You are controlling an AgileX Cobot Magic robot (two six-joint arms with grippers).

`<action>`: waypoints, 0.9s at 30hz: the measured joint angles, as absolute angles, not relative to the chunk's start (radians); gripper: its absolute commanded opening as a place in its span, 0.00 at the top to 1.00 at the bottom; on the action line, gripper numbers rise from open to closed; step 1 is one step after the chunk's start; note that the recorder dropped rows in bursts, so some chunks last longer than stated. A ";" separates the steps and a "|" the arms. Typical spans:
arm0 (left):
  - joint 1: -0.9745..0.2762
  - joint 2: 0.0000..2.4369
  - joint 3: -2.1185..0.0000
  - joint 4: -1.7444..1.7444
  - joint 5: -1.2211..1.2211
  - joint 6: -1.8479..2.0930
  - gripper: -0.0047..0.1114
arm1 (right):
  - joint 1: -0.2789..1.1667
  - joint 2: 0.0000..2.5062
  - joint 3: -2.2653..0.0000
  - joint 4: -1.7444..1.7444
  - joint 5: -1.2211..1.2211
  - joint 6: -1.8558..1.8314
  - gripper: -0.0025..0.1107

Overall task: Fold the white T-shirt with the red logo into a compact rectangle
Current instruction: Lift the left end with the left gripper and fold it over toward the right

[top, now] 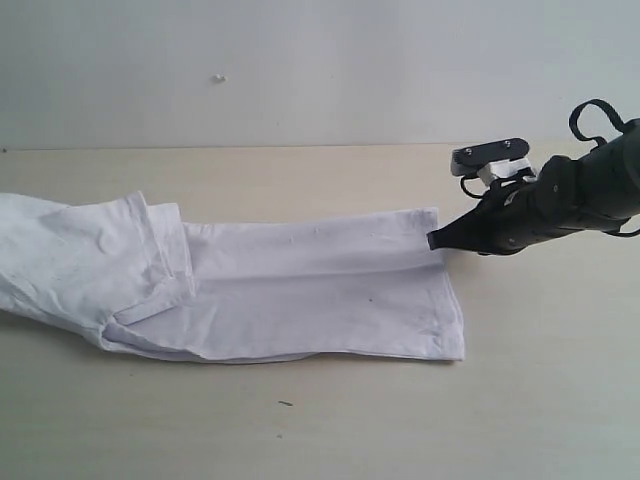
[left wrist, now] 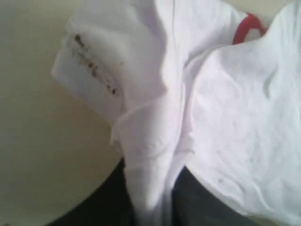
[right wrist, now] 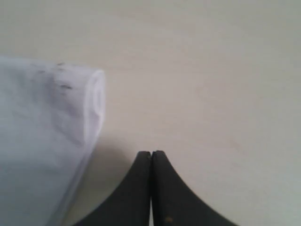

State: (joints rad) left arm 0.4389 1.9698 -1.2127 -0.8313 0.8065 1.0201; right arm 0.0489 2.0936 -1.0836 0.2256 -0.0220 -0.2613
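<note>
1. White short-sleeved cotton T-shirt (top: 300,290): long folded strip on pale counter (top: 300,430), left edge to right-centre.
2. Right fingers (right wrist: 164,188): clenched, empty, just beside its right end.
3. Left fingers (left wrist: 202,202): pinching cloth.

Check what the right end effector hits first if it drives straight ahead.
Probably bare table: the right end effector is shut and aims past the white T-shirt edge. Exterior depth is unclear; it might graze the hem.
</note>
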 measured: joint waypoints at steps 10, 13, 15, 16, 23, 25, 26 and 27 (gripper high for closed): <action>0.380 1.837 -1.213 -1.116 0.969 1.136 0.96 | 0.047 2.094 -1.084 0.222 -0.039 -0.261 0.98; 0.310 1.821 -1.213 -1.188 0.995 1.156 0.96 | 0.047 2.094 -1.084 0.222 -0.039 -0.259 0.98; 0.248 1.815 -1.213 -1.223 1.001 1.163 0.96 | 0.047 2.094 -1.084 0.228 -0.039 -0.259 0.98; 0.222 1.813 -1.213 -1.239 1.001 1.166 0.96 | 0.047 2.094 -1.084 0.230 -0.039 -0.259 0.98; -0.003 1.813 -1.219 -1.382 0.992 1.212 0.96 | 0.044 2.094 -1.084 0.240 -0.050 -0.259 0.98; -0.062 1.813 -1.230 -1.387 0.961 1.216 0.96 | 0.035 2.087 -1.084 0.269 -0.054 -0.259 0.98; -0.095 1.813 -1.233 -1.391 0.936 1.218 0.96 | 0.025 2.082 -1.084 0.291 -0.060 -0.259 0.98; -0.128 1.813 -1.235 -1.395 0.905 1.218 0.96 | 0.013 2.074 -1.084 0.308 -0.062 -0.259 0.98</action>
